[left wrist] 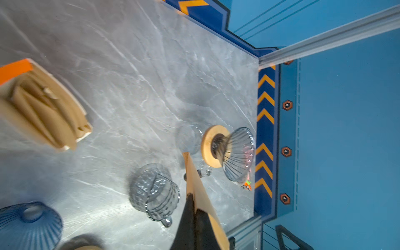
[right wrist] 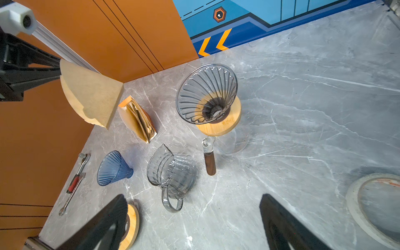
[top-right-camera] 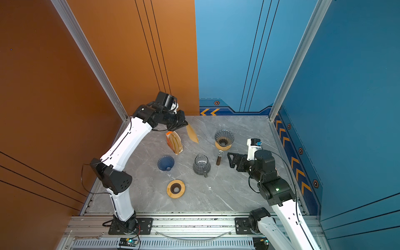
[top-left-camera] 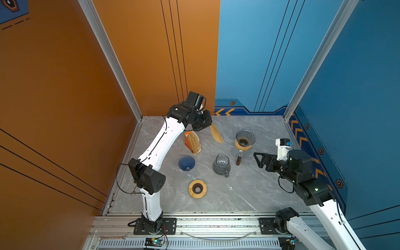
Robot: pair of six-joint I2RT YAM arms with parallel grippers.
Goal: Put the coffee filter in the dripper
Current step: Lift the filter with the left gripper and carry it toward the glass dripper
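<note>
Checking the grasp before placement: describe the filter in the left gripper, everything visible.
The filter is tan, unbleached-looking paper, folded flat into a fan-shaped wedge: two straight edges meet at a blunt tip, opposite a wavy curved rim. The left gripper is shut on a corner by the rim, so the filter hangs in the air with its tip away from the jaws. In both top views it shows nearly edge-on, between the filter pack and the dripper. Nothing else touches it, and it is not in the dripper yet.
</note>
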